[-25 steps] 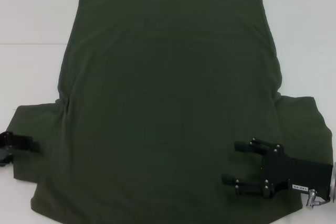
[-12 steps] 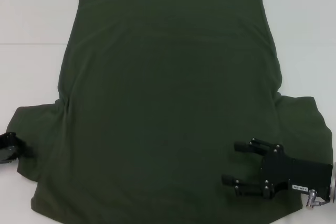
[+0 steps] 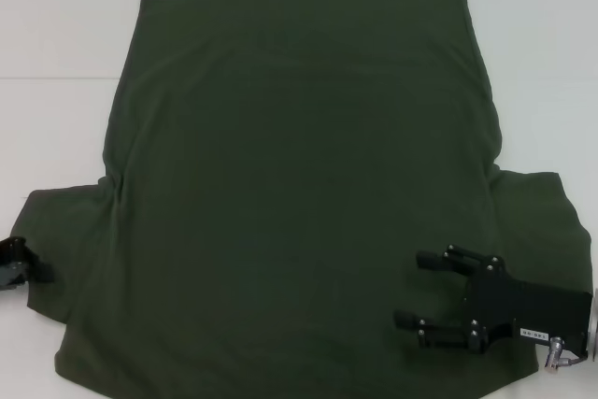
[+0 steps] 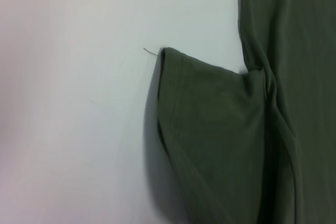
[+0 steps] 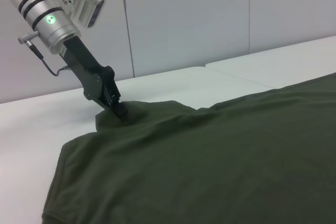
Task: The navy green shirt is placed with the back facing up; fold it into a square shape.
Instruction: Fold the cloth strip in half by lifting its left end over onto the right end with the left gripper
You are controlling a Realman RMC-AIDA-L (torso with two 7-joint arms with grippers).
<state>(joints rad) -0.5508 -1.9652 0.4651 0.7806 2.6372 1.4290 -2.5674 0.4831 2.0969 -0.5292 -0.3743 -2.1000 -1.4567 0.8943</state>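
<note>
Olive navy green shirt (image 3: pixel 299 184), unlettered back

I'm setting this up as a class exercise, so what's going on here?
A two-armed robot is about to fold a navy green shirt lying flat on a white table. Its left pincer is at the edge of one sleeve. The right pincer hovers open above the shirt's other side.

A smooth white tabletop (image 3: pixel 65 35) is being shown under even light, crossed by a faint seam (image 3: pixel 56 78). A pale grey panelled wall (image 5: pixel 184 19), split by vertical joints, is being seen behind it.
</note>
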